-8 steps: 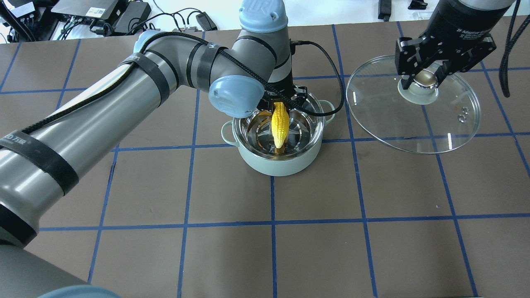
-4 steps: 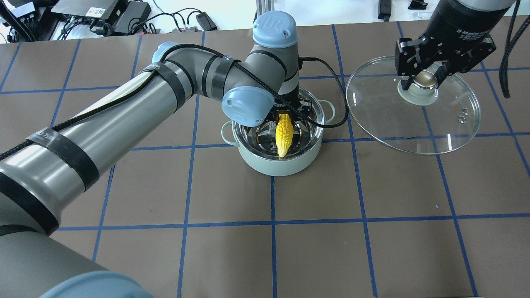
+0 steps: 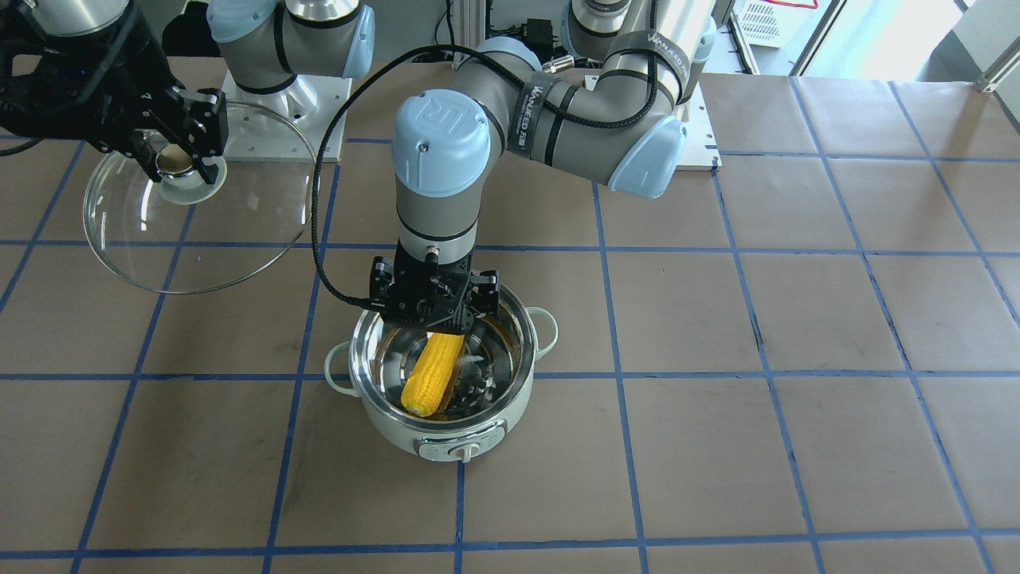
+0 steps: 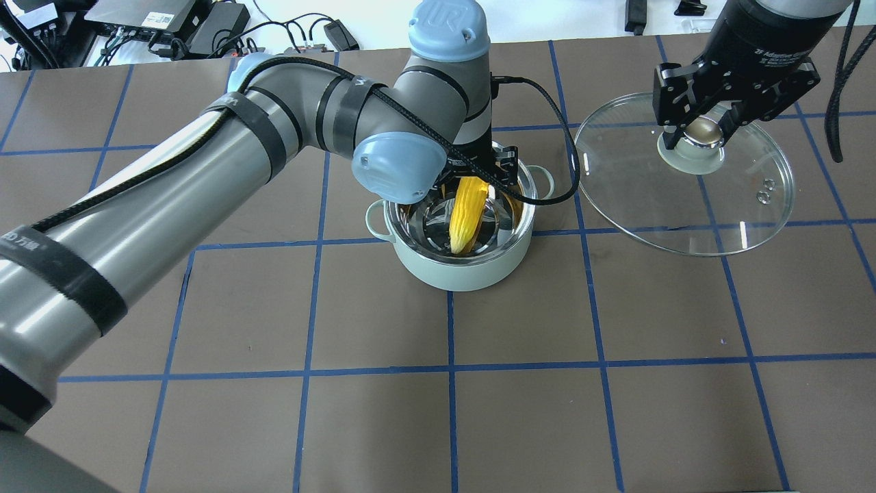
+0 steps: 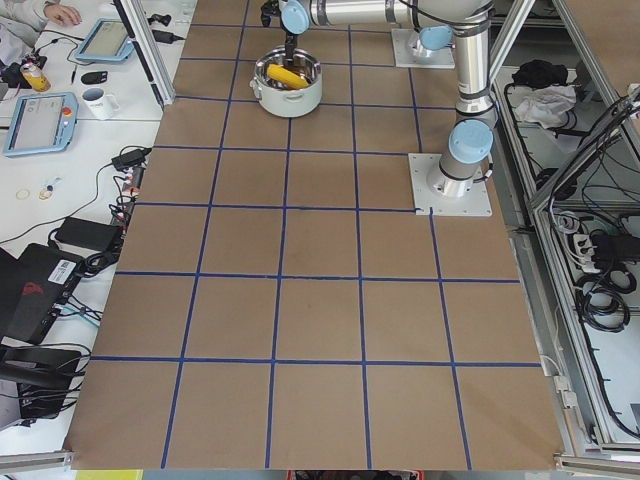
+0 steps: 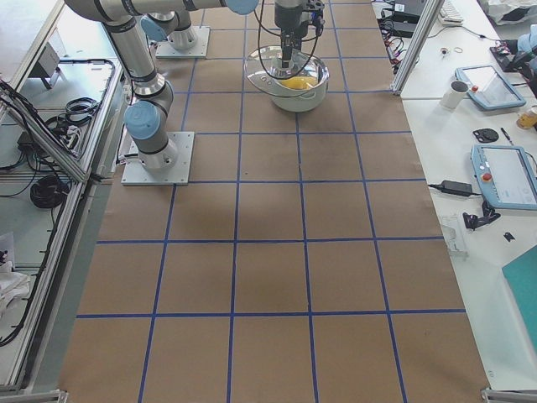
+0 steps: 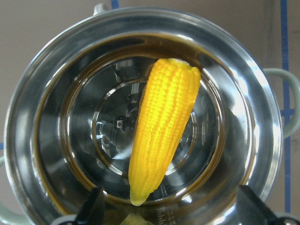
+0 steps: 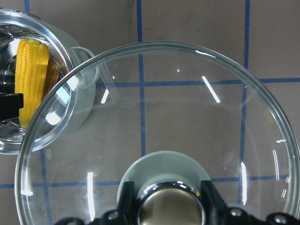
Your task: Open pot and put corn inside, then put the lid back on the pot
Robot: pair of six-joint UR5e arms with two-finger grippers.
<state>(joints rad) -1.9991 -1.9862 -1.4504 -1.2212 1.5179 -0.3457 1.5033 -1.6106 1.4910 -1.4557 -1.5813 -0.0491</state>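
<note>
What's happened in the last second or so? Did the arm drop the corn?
Yes, it seems so. The left gripper shifted over the pot and opened. The corn, which hung nearly upright before, now lies tilted inside the pot, released. The pot has not moved, and the right gripper still holds the lid off to the side.

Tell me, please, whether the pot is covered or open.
Open: the pot shows its steel interior, and the lid is held well off to one side.
</note>
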